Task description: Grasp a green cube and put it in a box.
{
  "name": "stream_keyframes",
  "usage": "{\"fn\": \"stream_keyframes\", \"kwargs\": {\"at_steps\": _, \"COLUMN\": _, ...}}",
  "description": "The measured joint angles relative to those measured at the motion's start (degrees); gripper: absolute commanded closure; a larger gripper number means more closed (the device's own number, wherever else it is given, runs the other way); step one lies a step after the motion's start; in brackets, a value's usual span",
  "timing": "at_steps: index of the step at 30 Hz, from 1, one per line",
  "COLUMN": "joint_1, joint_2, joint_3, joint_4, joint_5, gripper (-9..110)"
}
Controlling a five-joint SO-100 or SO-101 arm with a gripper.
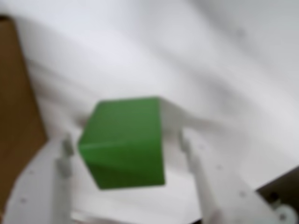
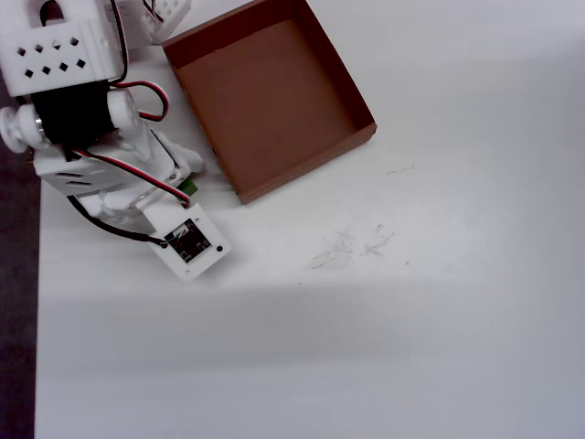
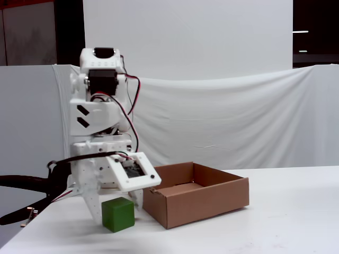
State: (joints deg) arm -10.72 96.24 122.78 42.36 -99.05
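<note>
The arm [image 3: 103, 132] is folded down steeply near the table's left edge in the fixed view, wrist low. The gripper [image 1: 124, 154] is pointed downward — its two white fingers [image 1: 63, 158] are part open, around the green cube [image 1: 124, 142].
</note>
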Motion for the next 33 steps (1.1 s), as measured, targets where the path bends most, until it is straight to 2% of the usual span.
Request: {"fn": "stream_keyframes", "kwargs": {"at_steps": 33, "joint_1": -0.09, "joint_2": -0.09, "joint_3": 0.0, "joint_4": -0.97, "joint_5": 0.0, "gripper": 87}}
